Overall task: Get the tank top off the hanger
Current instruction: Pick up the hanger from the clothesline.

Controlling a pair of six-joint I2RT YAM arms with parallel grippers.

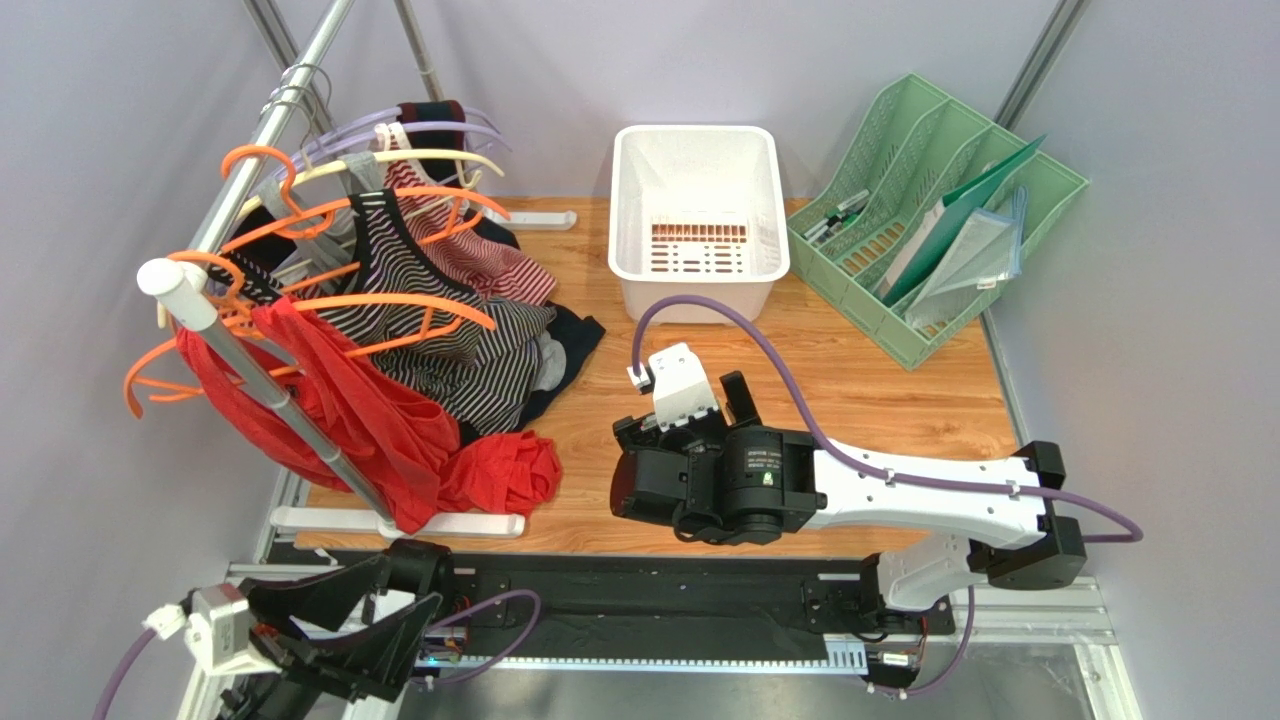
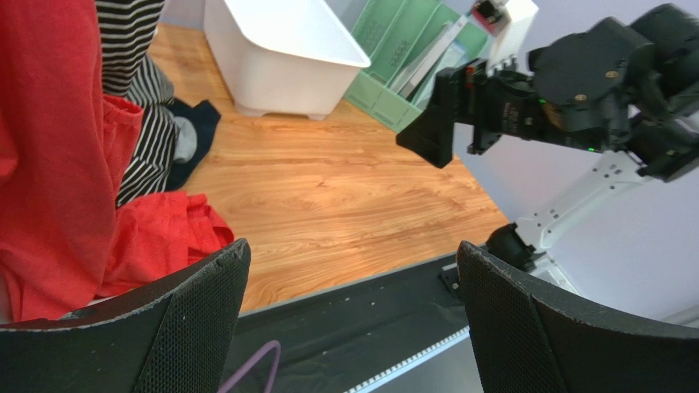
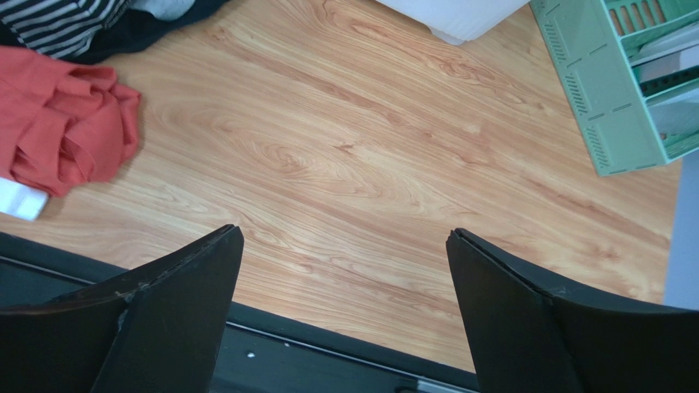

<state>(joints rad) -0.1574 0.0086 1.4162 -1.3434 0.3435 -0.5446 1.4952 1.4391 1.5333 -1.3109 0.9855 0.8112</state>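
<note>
A red tank top (image 1: 353,413) hangs from an orange hanger (image 1: 394,306) at the front of the slanted rack rail (image 1: 256,375); its hem is bunched on the table. It fills the left of the left wrist view (image 2: 49,147) and shows at the upper left of the right wrist view (image 3: 66,123). My left gripper (image 1: 413,570) is open and empty, high above the table's near edge just right of the red cloth (image 2: 351,246). My right gripper (image 1: 624,468) is open and empty over bare wood, right of the red hem (image 3: 344,232).
Striped and dark tops (image 1: 436,323) hang on more orange hangers behind the red one. A white basket (image 1: 699,203) and a green file organizer (image 1: 939,210) stand at the back. The rack's white foot (image 1: 451,525) lies along the near edge.
</note>
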